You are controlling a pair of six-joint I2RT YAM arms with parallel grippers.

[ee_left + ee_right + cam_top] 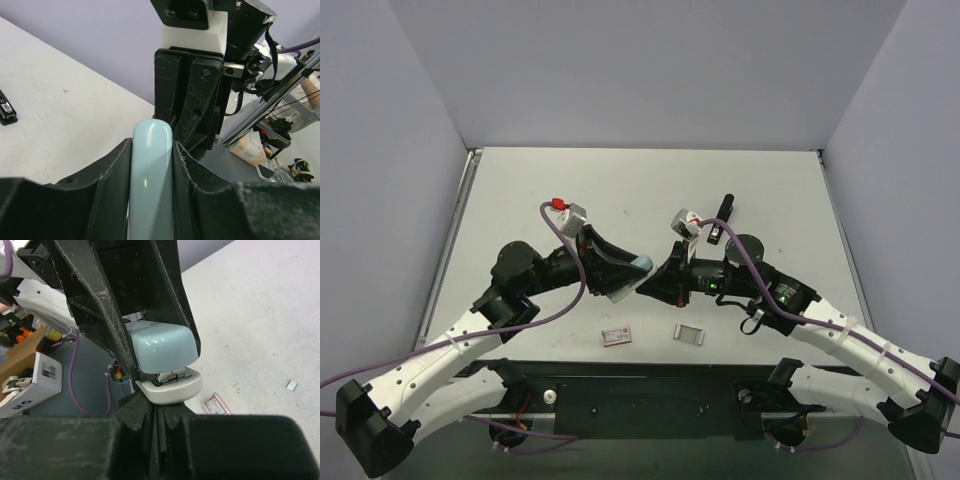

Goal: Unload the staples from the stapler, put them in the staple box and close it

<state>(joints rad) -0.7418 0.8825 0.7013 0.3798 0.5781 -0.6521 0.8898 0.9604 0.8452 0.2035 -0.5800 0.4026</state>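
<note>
The white counter [620,190] is carrying the whole job, and the two arms are meeting above its middle, nearer the near edge. The left jaws are pinching the pale blue stapler [638,264] by its sides and holding it clear of the counter, nose toward the right arm. The right jaws are pressed together into a single tip, sitting just under the stapler's white base [170,390].

The blue top [162,347] is standing slightly apart from the base, with metal showing in the gap, possibly the staple channel, though the view is dim. The step looks like prying the top open. For that, the right tip should be entering the gap squarely and lifting gently while the left grip is holding firm, so nothing twists out.

A small red-edged card [617,337] is lying near the near edge.
</note>
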